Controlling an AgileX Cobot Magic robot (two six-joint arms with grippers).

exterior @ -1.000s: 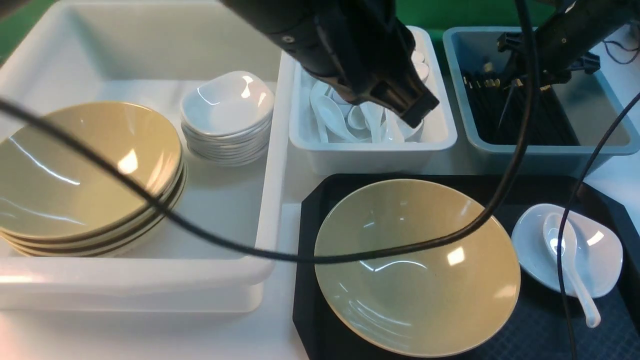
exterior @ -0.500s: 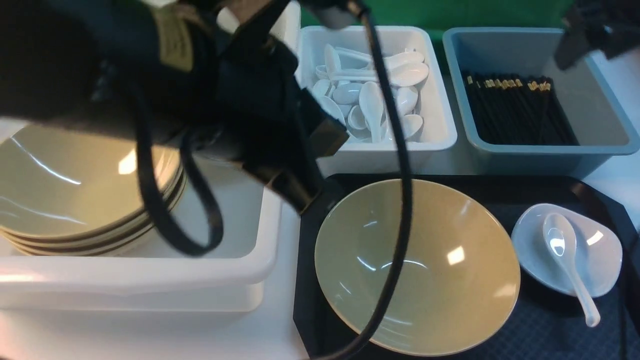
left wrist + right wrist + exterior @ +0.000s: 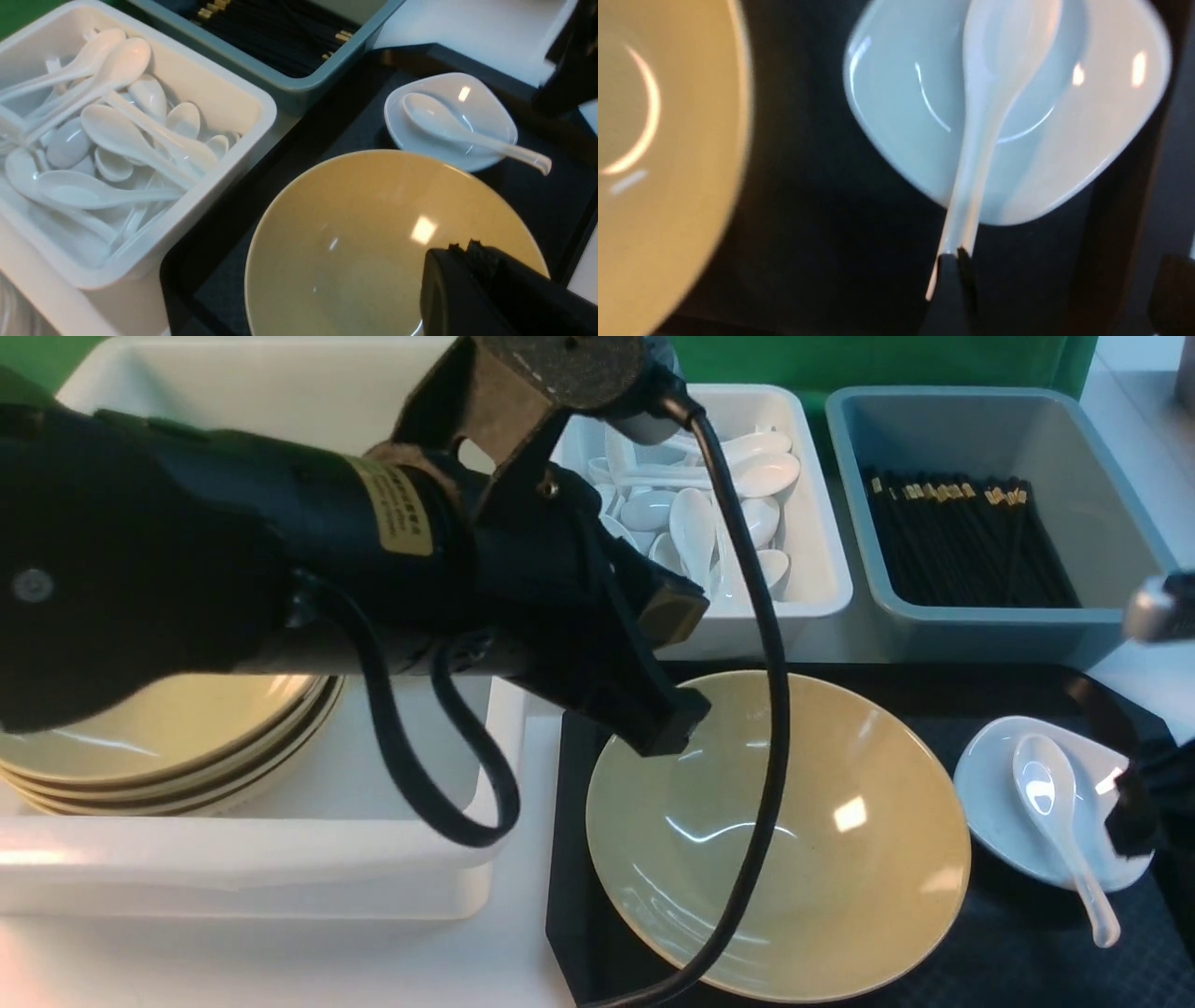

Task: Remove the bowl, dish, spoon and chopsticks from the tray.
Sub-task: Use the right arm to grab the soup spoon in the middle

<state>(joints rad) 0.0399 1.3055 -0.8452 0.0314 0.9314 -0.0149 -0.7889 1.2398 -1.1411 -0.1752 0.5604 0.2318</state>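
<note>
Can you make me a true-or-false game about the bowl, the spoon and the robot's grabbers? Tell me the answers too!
1. The spoon lies in the white dish. True.
2. The bowl sits inside a white tub. False: it sits on the black tray.
3. The blue-grey bin holds black chopsticks. True.
4. The left gripper is holding the bowl. False: it is shut on nothing, over the bowl.
5. The right gripper is open. True.
</note>
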